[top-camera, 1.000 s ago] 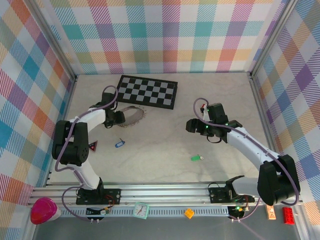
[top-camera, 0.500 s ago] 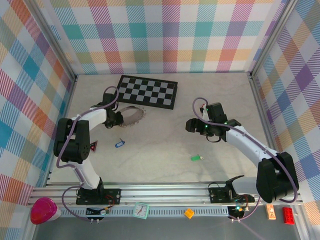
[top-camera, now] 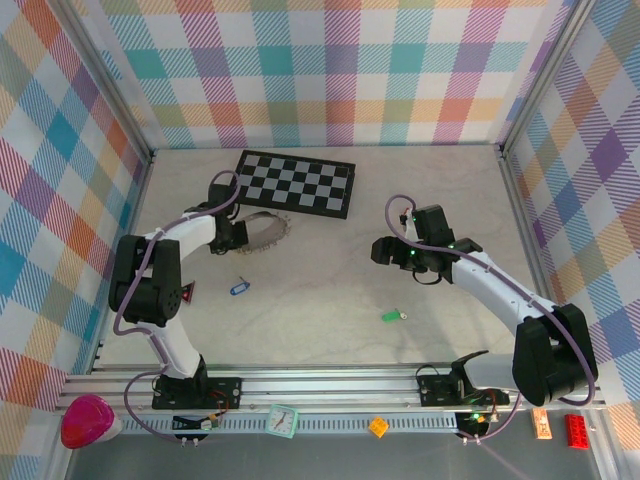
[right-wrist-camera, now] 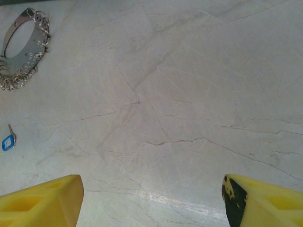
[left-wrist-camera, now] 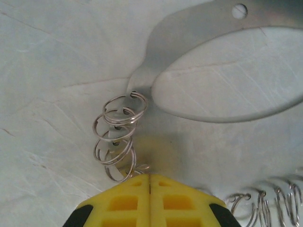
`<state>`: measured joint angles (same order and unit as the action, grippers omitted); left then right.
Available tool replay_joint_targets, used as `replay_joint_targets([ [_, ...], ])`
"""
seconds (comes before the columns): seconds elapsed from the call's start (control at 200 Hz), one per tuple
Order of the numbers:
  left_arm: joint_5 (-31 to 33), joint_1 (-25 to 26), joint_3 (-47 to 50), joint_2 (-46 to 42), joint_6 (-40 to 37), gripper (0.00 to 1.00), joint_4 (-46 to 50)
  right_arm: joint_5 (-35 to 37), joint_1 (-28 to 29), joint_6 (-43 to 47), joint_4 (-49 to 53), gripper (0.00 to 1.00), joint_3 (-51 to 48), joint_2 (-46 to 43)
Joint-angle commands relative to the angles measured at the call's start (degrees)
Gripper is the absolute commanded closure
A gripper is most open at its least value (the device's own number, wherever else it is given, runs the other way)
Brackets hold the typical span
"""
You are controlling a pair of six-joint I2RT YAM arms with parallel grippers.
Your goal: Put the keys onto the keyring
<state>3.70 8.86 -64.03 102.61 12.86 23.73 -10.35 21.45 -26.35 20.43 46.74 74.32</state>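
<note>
1 keyring [top-camera: 265, 232], grey metal band hung with small split rings, beside chequered board [top-camera: 297, 182]; left gripper [left-wrist-camera: 150, 182] jaws fully together at its ring chain, hold unclear. 1 blue key [top-camera: 238, 288], 1 green key [top-camera: 392, 316], loose on table [top-camera: 330, 270], apart from keyring. 1 right gripper [right-wrist-camera: 151, 194], jaws wide, empty.

Walled in Plaid, Floored in Pale Stone

Enclosed on three sides by walls [top-camera: 340, 70] of pastel plaid cloth, braced at the far corners with slanting aluminium posts [top-camera: 102, 78]. Laid below with a pale, fine-veined table [top-camera: 320, 270], edged near by a ridged aluminium rail [top-camera: 330, 378]. Lit softly, evenly.
</note>
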Motion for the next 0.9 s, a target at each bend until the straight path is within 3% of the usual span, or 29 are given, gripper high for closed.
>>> replay_joint_targets([
  [0.0,-0.4,2.5,0.5,-4.2,3.4,1.0,0.6,0.0,0.4,0.5,0.0,0.23,2.1,-0.4],
  [0.235,-0.1,9.7,10.0,-11.7,15.1,1.0,-7.0,0.6,0.4,1.0,0.5,0.23,1.5,-1.8],
  [0.615,9.8,30.4,14.9,-13.9,32.3,1.0,-13.3,1.0,0.4,1.8,2.7,0.23,1.3,-3.5],
  [0.76,15.1,32.8,14.6,-17.3,34.4,1.0,-11.3,0.7,0.8,2.5,4.5,0.23,2.5,-3.6],
  [0.8,17.7,32.9,14.1,-19.1,33.6,0.91,-9.2,0.5,0.9,2.7,4.8,0.23,2.8,-3.5],
  [0.895,23.6,32.0,11.6,-22.0,28.9,0.58,-1.9,0.3,1.3,2.8,5.1,0.23,3.1,-3.1],
])
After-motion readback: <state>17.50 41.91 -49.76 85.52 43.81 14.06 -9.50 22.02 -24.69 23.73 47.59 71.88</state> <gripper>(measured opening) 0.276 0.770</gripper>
